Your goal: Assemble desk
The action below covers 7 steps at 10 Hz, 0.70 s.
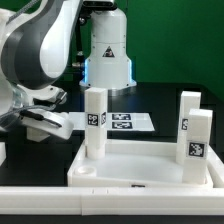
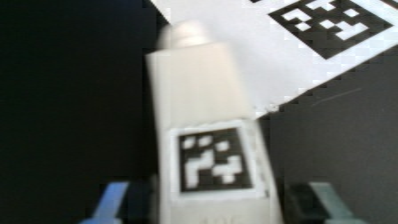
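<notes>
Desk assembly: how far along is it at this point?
Looks done: three legs stand upright on the slab, one on the exterior view's left, two on its right; seating unclear. In hand: the gripper straddles the fourth leg, gaps on both sides, not yet clamped. Left: grasp and fit it.

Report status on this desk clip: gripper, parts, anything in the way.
Gripper straddling one white leg, fingers either side, grip not confirmed. Three more legs upright near the desk slab. Marker board behind the leg; nothing blocking.
</notes>
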{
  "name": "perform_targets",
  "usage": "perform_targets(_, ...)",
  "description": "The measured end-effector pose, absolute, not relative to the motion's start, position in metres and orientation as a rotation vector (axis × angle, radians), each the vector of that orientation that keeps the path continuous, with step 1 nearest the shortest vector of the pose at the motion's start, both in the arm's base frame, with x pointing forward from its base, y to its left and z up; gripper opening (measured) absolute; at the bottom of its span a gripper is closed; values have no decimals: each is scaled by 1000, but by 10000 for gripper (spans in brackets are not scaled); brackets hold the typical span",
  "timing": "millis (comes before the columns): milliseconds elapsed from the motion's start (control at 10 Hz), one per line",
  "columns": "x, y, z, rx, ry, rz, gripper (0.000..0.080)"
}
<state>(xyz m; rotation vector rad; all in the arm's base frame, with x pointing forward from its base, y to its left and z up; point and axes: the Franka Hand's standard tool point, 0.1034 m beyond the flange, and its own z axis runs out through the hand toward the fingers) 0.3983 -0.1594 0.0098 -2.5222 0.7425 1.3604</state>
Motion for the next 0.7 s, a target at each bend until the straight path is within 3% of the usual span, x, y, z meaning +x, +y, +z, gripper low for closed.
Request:
perform_targets(200, 402, -160, 12, -2535, 738, 1340, 284)
perform_targets(400, 438, -164, 65, -2615, 692, 1151, 284)
perform_targets(500, 444, -161, 80, -2707, 645, 993, 284)
perform_targets(700, 440, -158, 74, -2800, 648, 808, 284)
